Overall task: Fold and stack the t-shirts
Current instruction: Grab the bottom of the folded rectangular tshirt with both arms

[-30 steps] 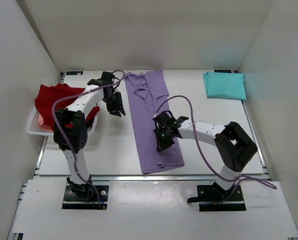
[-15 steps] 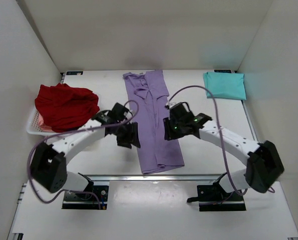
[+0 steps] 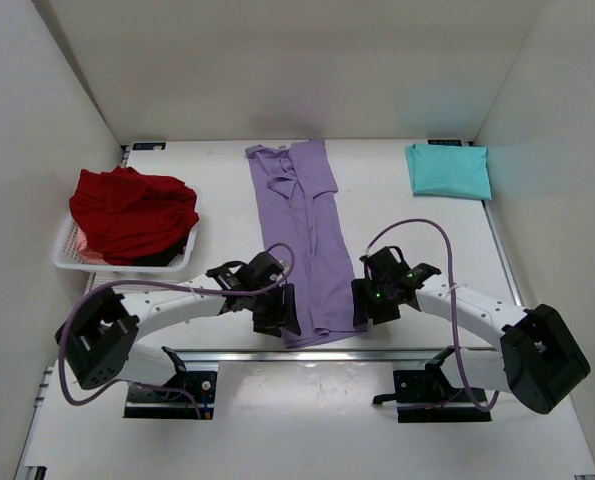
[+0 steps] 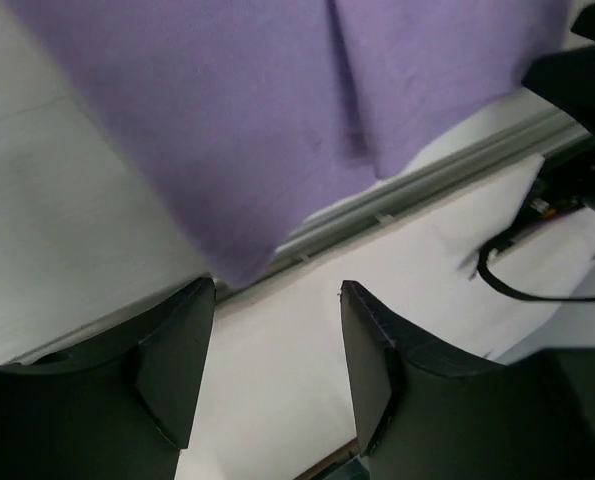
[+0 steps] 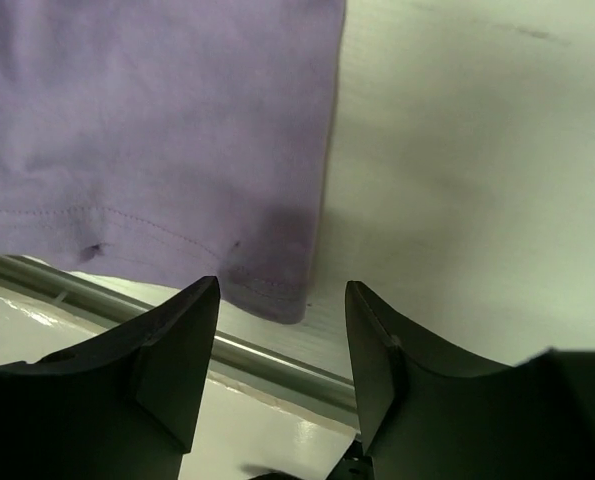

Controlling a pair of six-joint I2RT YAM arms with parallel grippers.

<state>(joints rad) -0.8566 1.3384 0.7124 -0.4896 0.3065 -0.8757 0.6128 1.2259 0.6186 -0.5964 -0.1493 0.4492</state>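
White table (image 3: 217,200) inside a white-walled booth, metal rail (image 5: 127,300) along its near edge.

We see three lots of shirts:
- lavender t-shirt (image 3: 307,240): mid-table, folded lengthwise into a long narrow strip, collar at the far end, hem at the near edge by the rail.
- teal t-shirt (image 3: 449,170): folded flat in the far right corner, well apart from the rest.
- red t-shirts (image 3: 132,212): crumpled heap piled in the white basket (image 3: 69,258) on the left side.

Left gripper (image 3: 283,318) sits low at the near left corner of the lavender hem. In its wrist view we have the fingers (image 4: 172,350) spread, nothing between them, the purple corner just ahead of the tips.

Right gripper (image 3: 361,305) sits at the near right corner of the same hem. In its wrist view the fingers (image 5: 177,345) are also spread with the hem corner showing in the gap. The stitched hem corner lies just beyond the tips, seen between the two. We can't tell whether either gripper touches the cloth. Neither one pinches it.
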